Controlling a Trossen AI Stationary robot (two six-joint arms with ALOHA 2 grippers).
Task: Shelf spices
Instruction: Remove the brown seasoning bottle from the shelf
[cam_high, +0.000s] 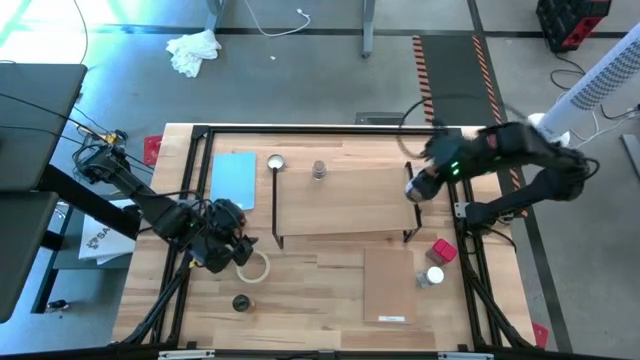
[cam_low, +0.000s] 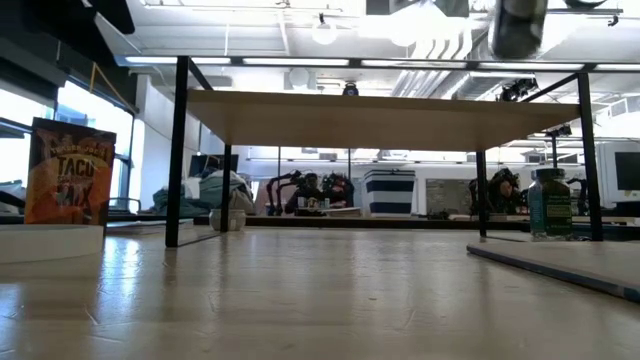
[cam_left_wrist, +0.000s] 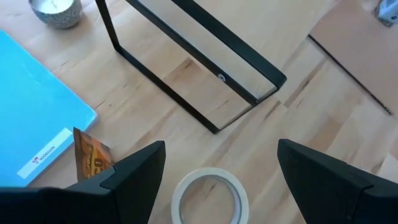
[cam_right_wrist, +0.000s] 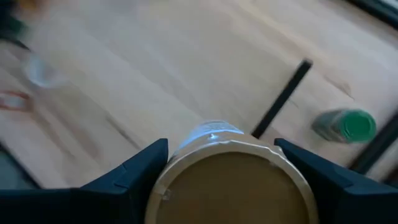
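The right gripper (cam_right_wrist: 221, 168) is clamped across a round tan-lidded spice jar (cam_right_wrist: 231, 183), 1 finger on each side of the lid, and holds it in the air above the right end of the low shelf (cam_high: 340, 195) with its pale wooden plank top and thin black wire end frames. The shelf stands along the far half of the bench (cam_high: 310, 295). 1 small pinkish-topped jar (cam_high: 319, 170) already stands on the plank near its far edge.

Other things are off the shelf: a white candle in a patterned tin (cam_high: 275, 162) just beyond the shelf's left end, a dark-topped jar (cam_high: 240, 302) near the bench's front-left corner, and a red-topped jar (cam_high: 443, 250) and a white-topped one (cam_high: 432, 277) close together at the right edge. A green-capped jar (cam_right_wrist: 345, 126) lies beyond the shelf's wire frame in the right wrist view.

The left gripper (cam_left_wrist: 221, 171) hangs with fingers spread and empty over a white tape ring (cam_left_wrist: 210, 196) at the front left, beside a flat light-blue pad (cam_high: 234, 180).

The held jar looks rigid, light and smooth-walled, probably glass, so it may slip or tip. A hold across the sides just under the lid seems safest, with the base set down flat.
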